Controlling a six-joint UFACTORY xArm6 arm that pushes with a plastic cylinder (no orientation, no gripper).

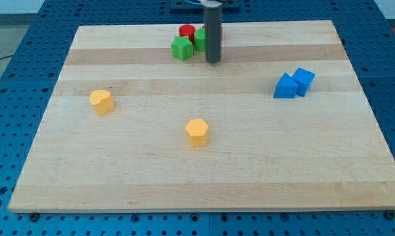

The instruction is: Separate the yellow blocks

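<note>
Two yellow blocks lie apart on the wooden board (pixel 263 170). A yellow heart-like block (pixel 102 101) sits at the view's left. A yellow hexagonal block (pixel 197 132) sits near the middle, toward the view's bottom. My tip (pixel 213 61) is near the view's top centre, far above both yellow blocks and just right of a green star-shaped block (pixel 182 48).
A red round block (pixel 187 31) and a second green block (pixel 201 39) crowd the green star at the top; the rod partly hides the second green block. Two blue blocks (pixel 294 84) touch each other at the view's right. Blue pegboard surrounds the board.
</note>
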